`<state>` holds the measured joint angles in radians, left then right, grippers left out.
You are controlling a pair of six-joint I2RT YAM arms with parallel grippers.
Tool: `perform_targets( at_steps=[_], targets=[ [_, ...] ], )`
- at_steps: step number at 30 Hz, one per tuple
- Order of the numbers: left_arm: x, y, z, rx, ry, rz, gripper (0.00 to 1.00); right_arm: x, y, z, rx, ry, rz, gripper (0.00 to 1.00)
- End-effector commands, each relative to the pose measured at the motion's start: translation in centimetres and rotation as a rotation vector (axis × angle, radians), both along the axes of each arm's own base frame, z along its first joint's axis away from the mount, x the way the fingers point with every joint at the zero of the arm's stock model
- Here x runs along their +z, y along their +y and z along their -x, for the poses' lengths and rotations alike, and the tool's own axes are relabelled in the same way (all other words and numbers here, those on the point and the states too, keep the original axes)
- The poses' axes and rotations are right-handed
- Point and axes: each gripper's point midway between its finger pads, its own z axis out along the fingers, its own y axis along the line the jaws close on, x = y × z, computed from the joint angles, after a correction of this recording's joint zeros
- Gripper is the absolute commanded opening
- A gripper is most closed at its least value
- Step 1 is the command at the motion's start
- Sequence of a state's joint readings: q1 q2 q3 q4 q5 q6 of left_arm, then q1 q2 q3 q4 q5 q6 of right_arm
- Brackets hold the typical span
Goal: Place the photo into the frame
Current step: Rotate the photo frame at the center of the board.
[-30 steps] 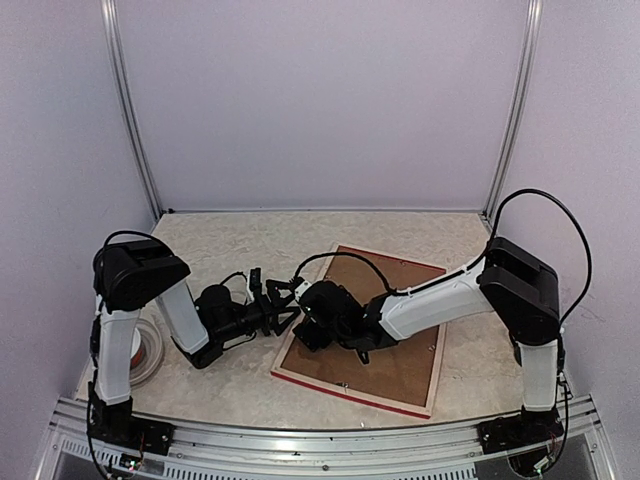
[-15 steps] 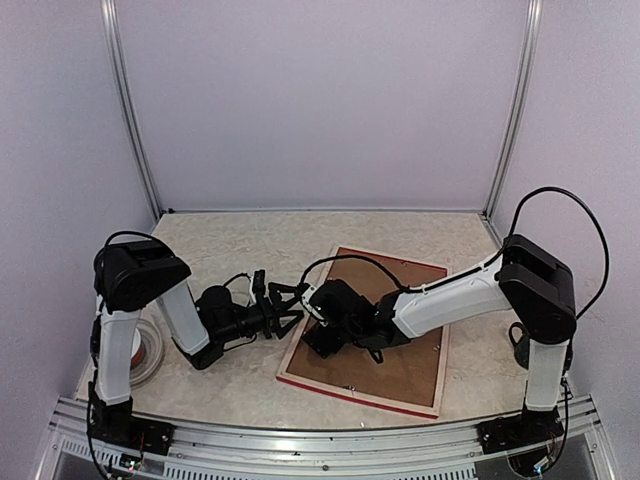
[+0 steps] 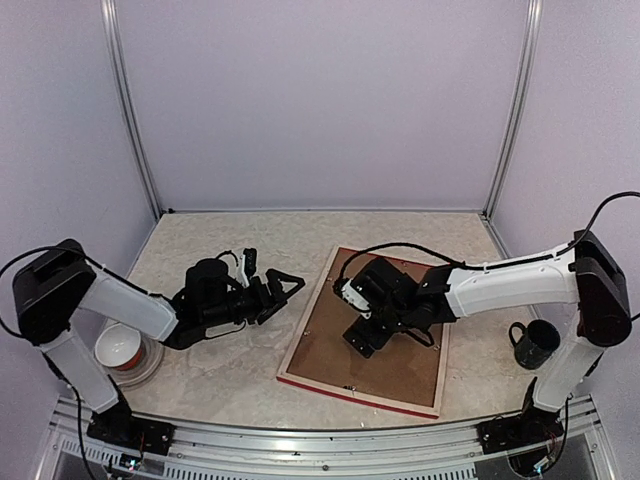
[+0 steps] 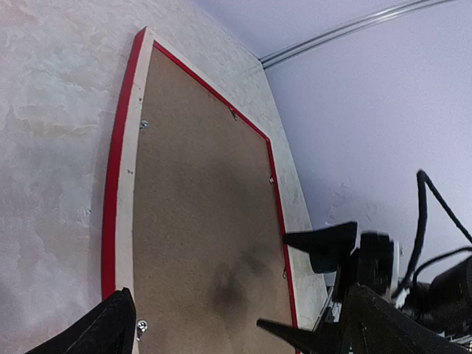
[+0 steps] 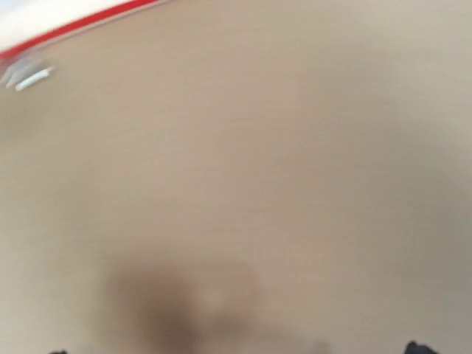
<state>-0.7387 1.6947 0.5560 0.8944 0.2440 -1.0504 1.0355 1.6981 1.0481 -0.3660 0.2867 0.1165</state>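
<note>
Currently, the frame (image 3: 352,390) lies face-down on the bench (image 3: 230,240), right of centre. Its pale wood rear faces up, a thin red edge shows along its sides, and a brown backing board (image 3: 400,365) sits inside it. The right end effector (image 4: 271,279) hangs low over that board with its fingers spread wide, holding nothing. The left end effector (image 3: 285,293) is also spread wide and empty, just off the frame's left side and apart from it, pointing toward it. A white bowl (image 3: 118,347) sits at the bench's left edge, and a dark mug (image 3: 530,343) stands at the right.
</note>
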Motion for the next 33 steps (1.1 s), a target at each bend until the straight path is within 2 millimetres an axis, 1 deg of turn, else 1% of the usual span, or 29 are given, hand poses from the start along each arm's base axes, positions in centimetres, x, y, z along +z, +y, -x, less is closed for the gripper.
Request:
perform_targets(
  at_steps=[1, 3, 5, 6, 7, 9, 10, 11, 13, 16, 19, 20, 21, 22, 24, 26, 30, 33],
  targets=[
    [-0.3, 1.9, 1.7, 0.038, -0.048, -0.368, 0.99, 3.5, -5.4, -4.3, -0.231, 0.008, -0.086, 0.99],
    [0.6, 2.3, 2.8, 0.014, -0.028, -0.384, 0.99, 4.5, -8.0, -6.7, -0.333, 0.004, -0.119, 0.99],
    [-0.2, 2.9, 4.1, -0.009, 0.035, -0.422, 0.99, 5.2, -10.6, -9.2, -0.433, 0.001, -0.138, 0.99],
    [-1.1, 3.3, 5.1, -0.027, 0.078, -0.447, 0.99, 5.4, -11.7, -10.4, -0.477, 0.001, -0.147, 0.99],
    [-1.3, 3.3, 5.7, -0.036, 0.097, -0.451, 0.99, 5.4, -12.8, -11.6, -0.519, 0.003, -0.151, 0.99],
    [-2.4, 3.5, 7.1, -0.064, 0.137, -0.483, 0.98, 5.5, -14.3, -13.9, -0.576, 0.015, -0.173, 0.99],
    [-2.8, 3.7, 7.7, -0.071, 0.153, -0.504, 0.98, 5.4, -14.8, -15.1, -0.594, 0.024, -0.186, 0.99],
    [-3.1, 3.7, 8.1, -0.078, 0.163, -0.519, 0.97, 5.9, -15.1, -16.6, -0.608, 0.020, -0.202, 0.99],
    [-3.6, 3.6, 8.6, -0.089, 0.182, -0.539, 0.95, 5.7, -16.0, -18.9, -0.646, 0.012, -0.182, 0.99],
    [-5.1, 3.6, 8.7, -0.092, 0.211, -0.585, 0.91, 5.3, -16.6, -22.0, -0.661, -0.015, -0.115, 0.99],
    [-6.8, 3.4, 8.5, -0.094, 0.229, -0.640, 0.87, 4.0, -18.0, -24.4, -0.681, -0.029, -0.011, 0.99],
    [-7.2, 3.3, 8.4, -0.092, 0.225, -0.657, 0.86, 3.3, -18.6, -25.0, -0.694, -0.019, 0.009, 0.99],
    [-8.0, 3.3, 8.4, -0.094, 0.233, -0.685, 0.85, 2.9, -19.1, -25.4, -0.706, -0.008, 0.012, 0.99],
    [-8.4, 3.1, 8.3, -0.098, 0.231, -0.697, 0.84, 2.4, -19.7, -25.9, -0.721, 0.006, 0.009, 0.99],
    [-9.7, 3.0, 8.3, -0.111, 0.242, -0.733, 0.81, 1.6, -20.8, -26.4, -0.743, 0.034, -0.012, 0.99],
    [-10.4, 2.9, 8.3, -0.122, 0.245, -0.753, 0.80, 1.1, -21.2, -26.4, -0.751, 0.052, -0.030, 0.99],
    [-10.7, 2.9, 8.1, -0.116, 0.220, -0.784, 0.80, 0.3, -21.7, -26.0, -0.757, 0.059, -0.014, 0.99],
    [-10.9, 3.0, 7.7, -0.111, 0.208, -0.837, 0.77, -0.6, -22.3, -25.7, -0.771, 0.061, 0.018, 0.99]
  ],
)
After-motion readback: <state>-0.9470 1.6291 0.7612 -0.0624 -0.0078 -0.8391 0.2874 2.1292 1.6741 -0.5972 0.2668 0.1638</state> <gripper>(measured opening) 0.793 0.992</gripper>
